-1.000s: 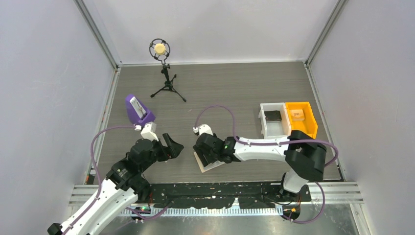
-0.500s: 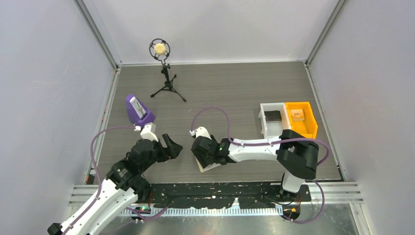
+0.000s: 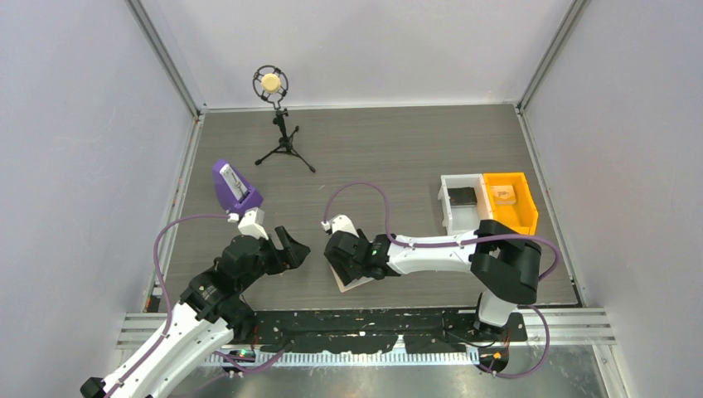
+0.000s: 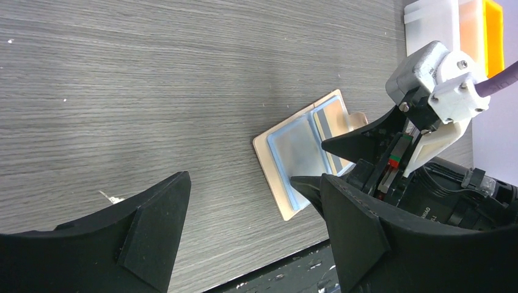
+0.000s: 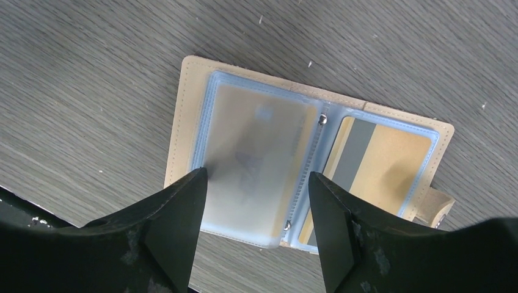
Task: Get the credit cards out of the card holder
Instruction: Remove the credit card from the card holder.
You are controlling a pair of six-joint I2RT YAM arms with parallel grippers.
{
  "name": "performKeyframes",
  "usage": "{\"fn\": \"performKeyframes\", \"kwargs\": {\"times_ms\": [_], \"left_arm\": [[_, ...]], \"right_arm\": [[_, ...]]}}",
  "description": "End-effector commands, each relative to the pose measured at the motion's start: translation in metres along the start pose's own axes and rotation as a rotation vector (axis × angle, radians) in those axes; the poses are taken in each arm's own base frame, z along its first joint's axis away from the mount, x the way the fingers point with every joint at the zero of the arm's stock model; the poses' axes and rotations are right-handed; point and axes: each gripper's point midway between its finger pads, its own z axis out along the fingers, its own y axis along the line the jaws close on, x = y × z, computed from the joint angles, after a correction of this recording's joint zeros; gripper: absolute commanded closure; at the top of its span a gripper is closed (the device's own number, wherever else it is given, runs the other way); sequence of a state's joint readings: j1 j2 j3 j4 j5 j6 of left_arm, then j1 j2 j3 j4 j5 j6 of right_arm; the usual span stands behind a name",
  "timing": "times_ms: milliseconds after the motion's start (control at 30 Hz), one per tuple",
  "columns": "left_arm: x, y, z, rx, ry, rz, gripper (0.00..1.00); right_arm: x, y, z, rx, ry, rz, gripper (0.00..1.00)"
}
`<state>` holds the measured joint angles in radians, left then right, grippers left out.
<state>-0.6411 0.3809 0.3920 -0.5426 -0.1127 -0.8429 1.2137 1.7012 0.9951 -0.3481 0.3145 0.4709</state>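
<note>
The card holder lies open and flat on the table, tan outside with light blue sleeves. Its right sleeve holds an orange-yellow credit card with a grey stripe. A frosted left sleeve covers a pale card. My right gripper hangs open just above, its fingers either side of that left sleeve, holding nothing. In the left wrist view the card holder sits ahead to the right, partly under the right arm. My left gripper is open over bare table to its left. From above, the card holder peeks out below the right gripper.
A purple wedge stand sits behind the left gripper. A microphone on a tripod stands at the back. A white bin and an orange bin stand at the right. The table's near edge runs just below the card holder.
The right gripper shifted a little to the left over the card holder, then held still. The left arm has not moved.
</note>
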Motion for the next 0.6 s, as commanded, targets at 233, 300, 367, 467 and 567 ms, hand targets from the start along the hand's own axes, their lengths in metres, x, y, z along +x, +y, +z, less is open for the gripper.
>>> {"fn": "performKeyframes", "kwargs": {"times_ms": [233, 300, 367, 467, 567], "left_arm": [[-0.02, -0.006, -0.002, -0.006, -0.07, -0.013, 0.2], [-0.021, -0.005, -0.002, -0.013, -0.075, -0.009, 0.2], [-0.02, -0.002, -0.002, -0.024, -0.077, -0.007, 0.2], [-0.02, -0.001, -0.003, -0.021, -0.079, -0.01, 0.2], [-0.021, -0.001, -0.006, -0.02, -0.081, -0.004, 0.2]], "right_arm": [[-0.014, 0.013, -0.016, -0.073, -0.04, 0.017, 0.31], [-0.01, 0.013, -0.011, -0.068, -0.029, 0.008, 0.31], [-0.006, 0.012, -0.005, -0.058, -0.015, 0.001, 0.31], [-0.002, 0.012, 0.001, -0.051, 0.001, 0.001, 0.31], [-0.004, 0.012, 0.002, -0.041, -0.006, 0.004, 0.32]]}}
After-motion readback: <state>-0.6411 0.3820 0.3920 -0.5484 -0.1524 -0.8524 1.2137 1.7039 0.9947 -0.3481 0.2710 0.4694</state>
